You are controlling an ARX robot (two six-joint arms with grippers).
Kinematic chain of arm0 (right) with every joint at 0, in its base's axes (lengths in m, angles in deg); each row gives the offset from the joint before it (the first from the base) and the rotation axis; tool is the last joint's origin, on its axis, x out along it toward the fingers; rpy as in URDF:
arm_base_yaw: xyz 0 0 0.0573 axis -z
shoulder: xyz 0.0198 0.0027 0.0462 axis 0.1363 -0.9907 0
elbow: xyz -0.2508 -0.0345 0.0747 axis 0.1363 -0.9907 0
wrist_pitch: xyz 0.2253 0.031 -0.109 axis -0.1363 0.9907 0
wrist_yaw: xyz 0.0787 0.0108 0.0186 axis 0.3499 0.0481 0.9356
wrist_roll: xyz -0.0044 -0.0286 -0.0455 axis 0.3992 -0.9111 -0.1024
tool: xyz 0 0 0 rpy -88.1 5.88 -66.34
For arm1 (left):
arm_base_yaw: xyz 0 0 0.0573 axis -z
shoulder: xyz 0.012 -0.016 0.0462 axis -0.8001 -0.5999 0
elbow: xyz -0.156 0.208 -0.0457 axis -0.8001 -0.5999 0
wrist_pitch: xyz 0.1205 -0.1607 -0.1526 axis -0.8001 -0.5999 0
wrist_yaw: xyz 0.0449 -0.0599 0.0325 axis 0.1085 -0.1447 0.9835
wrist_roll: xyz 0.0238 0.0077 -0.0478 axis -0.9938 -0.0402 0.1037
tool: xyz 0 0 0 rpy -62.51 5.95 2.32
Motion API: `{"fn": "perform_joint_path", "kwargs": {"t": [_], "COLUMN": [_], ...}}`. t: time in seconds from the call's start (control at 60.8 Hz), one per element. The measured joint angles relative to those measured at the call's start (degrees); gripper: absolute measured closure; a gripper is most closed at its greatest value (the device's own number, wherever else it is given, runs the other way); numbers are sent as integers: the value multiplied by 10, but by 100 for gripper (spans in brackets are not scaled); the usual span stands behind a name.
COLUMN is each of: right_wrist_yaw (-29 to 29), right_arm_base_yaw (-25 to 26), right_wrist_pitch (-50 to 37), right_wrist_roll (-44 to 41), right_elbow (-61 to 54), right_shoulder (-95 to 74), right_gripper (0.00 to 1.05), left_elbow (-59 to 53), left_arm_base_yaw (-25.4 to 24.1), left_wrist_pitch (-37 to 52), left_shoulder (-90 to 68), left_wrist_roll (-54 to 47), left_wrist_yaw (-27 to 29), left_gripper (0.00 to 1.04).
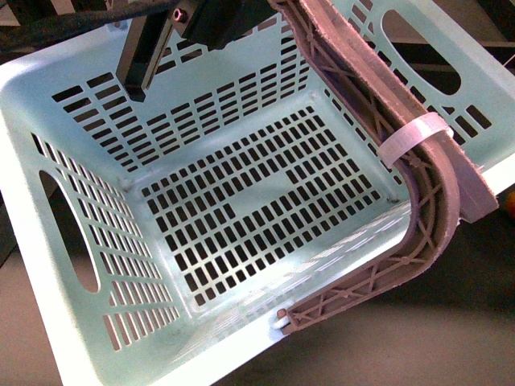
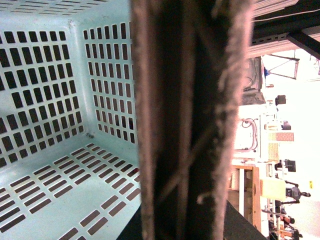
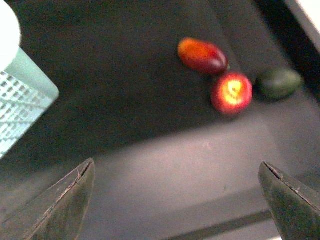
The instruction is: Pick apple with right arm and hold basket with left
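gripping the basket point(image 1: 32, 88) with left fingers point(image 1: 430, 213), right fingers point(image 3: 60, 205) wide, apple point(image 3: 231, 93) well beyond them

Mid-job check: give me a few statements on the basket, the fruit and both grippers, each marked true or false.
1. The basket is empty. True.
2. The right gripper is shut on the apple. False: it is open, and the apple lies apart from it on the dark surface.
3. A dark green fruit lies beside the apple. True.
4. The left gripper is clear of the basket. False: its finger lies along the basket's wall and over the rim.
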Motion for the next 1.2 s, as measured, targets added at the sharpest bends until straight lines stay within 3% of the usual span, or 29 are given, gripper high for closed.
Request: {"fn": "perform_joint_path", "kwargs": {"t": [0.132,0.247,0.477,0.691,1.2], "right_wrist_yaw": [75,86,82,70,50], "right_arm_base_yaw": [113,183,239,230,228], "right_wrist_pitch": [-131,-288,-584,-619,-600], "right_wrist_roll": [-39,-82,-128,-133,-118], "right_elbow": [0,2,76,144,296], "right_shoulder": [-126,-299,-745,-918,-1048], "right_gripper": [9,9,9,9,9], "left_elbow": [1,1,1,1,1], "left_arm_base_yaw": [0,0,0,0,0], "left_wrist_pitch": [1,1,1,1,1], "left_shoulder": [0,0,0,0,0], "left_wrist_roll": [-2,-1,-1,-1,-1], "left_wrist_yaw": [-1,-1,-1,-1,-1], "left_gripper": [99,99,99,99,99]}}
